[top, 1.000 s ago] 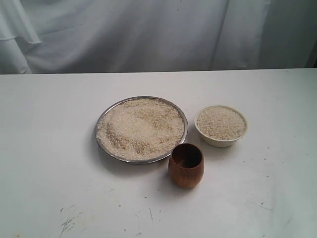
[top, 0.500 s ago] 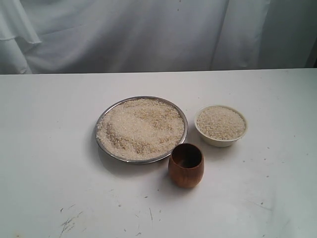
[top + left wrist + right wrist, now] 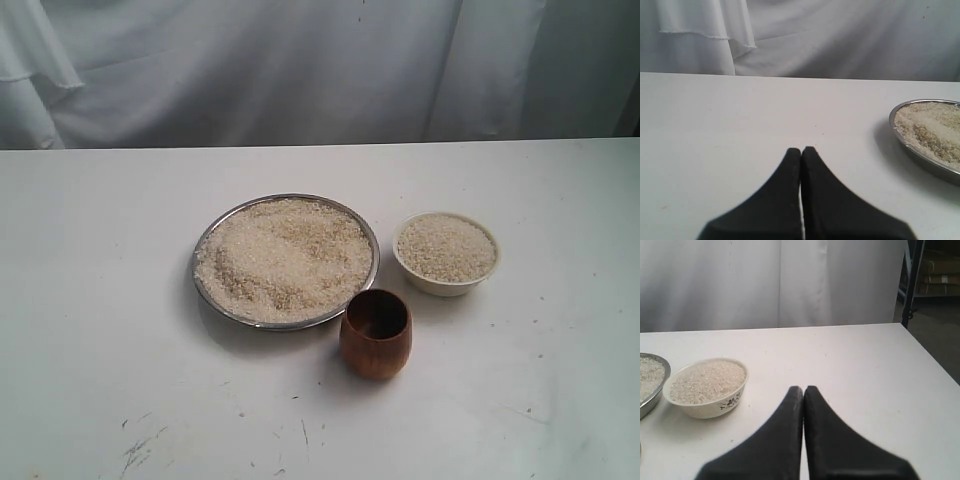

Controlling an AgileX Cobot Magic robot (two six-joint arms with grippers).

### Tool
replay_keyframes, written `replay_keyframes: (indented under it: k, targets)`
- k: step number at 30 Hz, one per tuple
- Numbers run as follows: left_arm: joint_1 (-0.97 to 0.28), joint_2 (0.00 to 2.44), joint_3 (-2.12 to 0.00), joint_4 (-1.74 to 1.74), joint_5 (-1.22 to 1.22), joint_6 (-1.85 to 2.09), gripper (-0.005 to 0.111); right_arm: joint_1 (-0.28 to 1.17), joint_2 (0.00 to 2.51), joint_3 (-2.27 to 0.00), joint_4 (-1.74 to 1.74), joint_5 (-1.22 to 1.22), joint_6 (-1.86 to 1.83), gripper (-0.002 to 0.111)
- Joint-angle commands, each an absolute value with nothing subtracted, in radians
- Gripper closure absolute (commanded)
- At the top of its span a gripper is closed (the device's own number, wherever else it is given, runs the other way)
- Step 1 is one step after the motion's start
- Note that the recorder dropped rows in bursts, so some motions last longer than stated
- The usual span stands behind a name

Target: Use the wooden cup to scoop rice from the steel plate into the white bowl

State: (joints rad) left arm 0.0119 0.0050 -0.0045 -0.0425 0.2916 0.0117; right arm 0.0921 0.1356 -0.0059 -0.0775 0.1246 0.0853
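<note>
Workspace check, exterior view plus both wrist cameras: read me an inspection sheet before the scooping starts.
Surface: white table, with dark scuff marks near the front edge.
Job's things: steel plate heaped with rice; white bowl to its right, apart from it and already nearly full of grains; wooden cup upright at the plate's near edge, contact unclear.
Clutter: nothing seen.
Grippers: left gripper shut and empty; right gripper shut and empty; neither shows in the exterior view.
Cables: nothing seen.
Surroundings: white cloth behind the table; dark shelving beyond its right end.
</note>
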Motion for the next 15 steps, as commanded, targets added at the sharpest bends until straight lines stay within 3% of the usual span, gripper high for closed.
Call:
replay_keyframes:
  k: [1, 15]
  targets:
    - [0.01, 0.0, 0.0, -0.043, 0.285, 0.009, 0.107, 0.088, 0.051, 0.0, -0.068, 0.237, 0.062, 0.108]
    - [0.01, 0.0, 0.0, -0.043, 0.285, 0.009, 0.107, 0.088, 0.0, 0.0, -0.068, 0.348, 0.048, 0.108]
